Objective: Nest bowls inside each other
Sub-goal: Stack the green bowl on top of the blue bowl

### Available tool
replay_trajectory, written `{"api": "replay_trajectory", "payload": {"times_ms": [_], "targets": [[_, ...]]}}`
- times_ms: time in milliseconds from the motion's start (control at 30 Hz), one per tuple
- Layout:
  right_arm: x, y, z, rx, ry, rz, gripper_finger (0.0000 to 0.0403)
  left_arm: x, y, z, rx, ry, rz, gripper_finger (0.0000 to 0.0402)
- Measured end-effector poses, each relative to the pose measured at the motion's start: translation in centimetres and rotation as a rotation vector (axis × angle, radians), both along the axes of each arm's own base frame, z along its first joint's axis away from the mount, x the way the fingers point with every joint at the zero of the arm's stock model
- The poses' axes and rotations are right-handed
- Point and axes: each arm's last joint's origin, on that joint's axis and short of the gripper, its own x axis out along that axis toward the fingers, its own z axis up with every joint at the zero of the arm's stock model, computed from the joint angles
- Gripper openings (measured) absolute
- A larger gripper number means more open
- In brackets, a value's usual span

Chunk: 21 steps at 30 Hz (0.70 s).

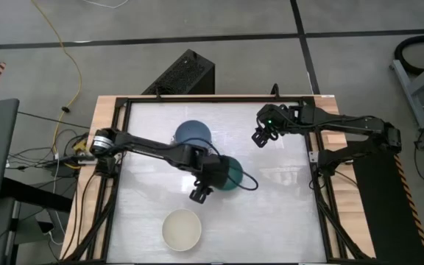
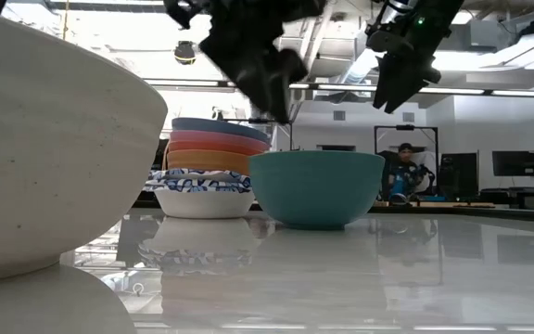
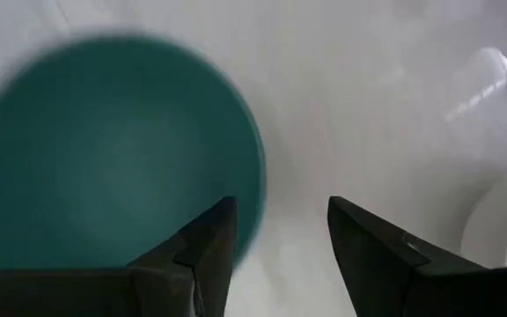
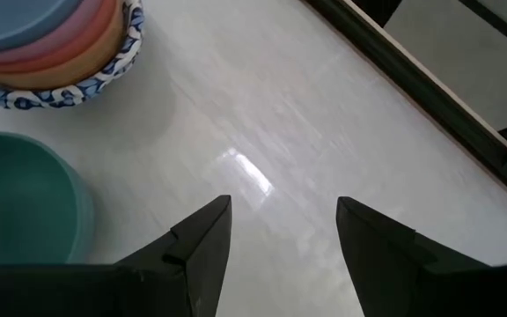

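A teal-green bowl [image 1: 232,174] [image 2: 315,188] stands on its base mid-table. Behind it is a stack of nested bowls [image 1: 192,132] [image 2: 207,176]: white with blue pattern at the bottom, then orange and pink, with blue on top. A cream bowl [image 1: 181,229] [image 2: 44,139] stands alone near the front edge. My left gripper [image 1: 199,193] [image 3: 280,220] hangs open above the green bowl's near-left rim and touches nothing. My right gripper [image 1: 262,137] [image 4: 284,220] waits open above the table's far right part, over bare surface.
The glossy white tabletop has a black frame [image 1: 212,99] round it. Bare surface lies right of the green bowl and between it and the cream bowl. A person [image 2: 401,172] sits in the room far behind the table.
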Motion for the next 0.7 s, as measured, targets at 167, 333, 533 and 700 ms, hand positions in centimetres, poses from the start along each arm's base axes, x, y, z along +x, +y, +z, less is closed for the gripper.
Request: {"api": "replay_trajectory", "payload": {"times_ms": [167, 333, 533, 700], "targets": [[0.0, 0.0, 0.0, 0.000, 0.001, 0.000, 0.0228, 0.4, 0.1, -2.2, 0.029, 0.091, 0.080, 0.0169], [0.0, 0.0, 0.0, 0.000, 0.002, 0.000, 0.0228, 0.6, 0.2, -3.4, 0.103, 0.100, 0.117, 0.0169], [-0.1, 0.0, -0.1, 0.002, 0.009, 0.000, 0.0228, 0.2, 0.2, -5.0, 0.098, 0.112, 0.132, 0.0168], [-0.1, 0.0, -0.1, 0.004, 0.017, -0.001, 0.0228, 0.0, -0.3, -6.0, 0.109, 0.105, 0.130, 0.0126]]}}
